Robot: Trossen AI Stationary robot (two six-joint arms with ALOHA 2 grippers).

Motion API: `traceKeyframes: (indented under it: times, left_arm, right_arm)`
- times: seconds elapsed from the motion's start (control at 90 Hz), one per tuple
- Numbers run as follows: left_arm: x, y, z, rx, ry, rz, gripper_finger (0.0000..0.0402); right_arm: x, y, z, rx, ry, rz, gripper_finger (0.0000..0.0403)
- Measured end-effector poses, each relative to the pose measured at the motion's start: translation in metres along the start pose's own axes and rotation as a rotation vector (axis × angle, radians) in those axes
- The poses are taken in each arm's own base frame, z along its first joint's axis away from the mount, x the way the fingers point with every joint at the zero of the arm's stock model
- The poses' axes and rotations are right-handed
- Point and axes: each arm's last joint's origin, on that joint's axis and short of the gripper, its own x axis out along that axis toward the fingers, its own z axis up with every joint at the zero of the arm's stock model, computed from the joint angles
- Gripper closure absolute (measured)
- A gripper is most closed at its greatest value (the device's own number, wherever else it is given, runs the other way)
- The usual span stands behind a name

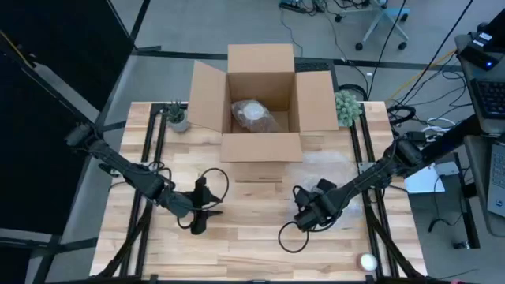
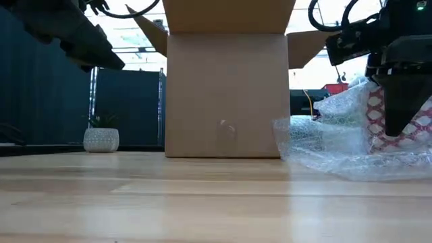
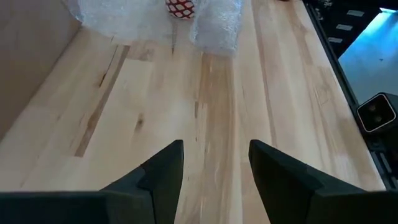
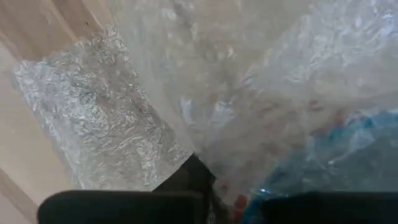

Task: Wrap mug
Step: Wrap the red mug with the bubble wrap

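The pale butcher-block wooden table (image 1: 252, 237) carries everything, with its near half bare. At its far edge sits the big open brown cardboard box (image 1: 260, 102), flaps spread wide and a bubble-wrapped bundle (image 1: 254, 114) already lying inside, which suggests it is there to receive wrapped items. A small potted plant in a white pot (image 1: 178, 118) stands just left of the box and a green leafy plant (image 1: 346, 105) just right of it; both look like decoration off the working path.

Right of centre, in front of the box, lies the clear sheet of bubble wrap (image 2: 337, 142), crumpled and partly lifted off the wood. The red-and-white patterned mug (image 2: 378, 121) stands in it, partly covered, the film rising around its sides.

The right gripper (image 1: 309, 214) is down at the near left edge of that sheet; its wrist view is filled with plastic draped over one dark finger (image 4: 189, 177), so it seems to be clamped on the wrap, probably to draw a flap over the mug, though the pinch itself is not plainly shown.

The left gripper (image 3: 214, 168) hovers over bare wood left of centre, fingers apart and empty, aimed toward the mug and wrap as if waiting to hold the bundle down.

A small white ball (image 1: 368, 261) rests by the near right corner, well apart from the work.
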Motion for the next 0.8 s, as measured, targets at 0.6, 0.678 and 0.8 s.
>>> traceKeyframes:
  times: [0.6, 0.678, 0.8]
  left_arm:
    - [0.0, 0.0, 0.0, -0.001, 0.0, 0.0, 0.023]
    - [0.0, 0.0, 0.0, -0.001, 0.001, -0.001, 0.023]
    - [0.0, -0.0002, -0.0002, -0.004, 0.005, -0.008, 0.023]
  right_arm:
    - [0.0, 0.0004, 0.0002, 0.005, -0.003, 0.004, 0.0374]
    - [0.0, 0.0005, 0.0003, 0.005, -0.003, 0.005, 0.0374]
    - [0.0, 0.0007, 0.0004, 0.004, -0.003, 0.008, 0.0375]
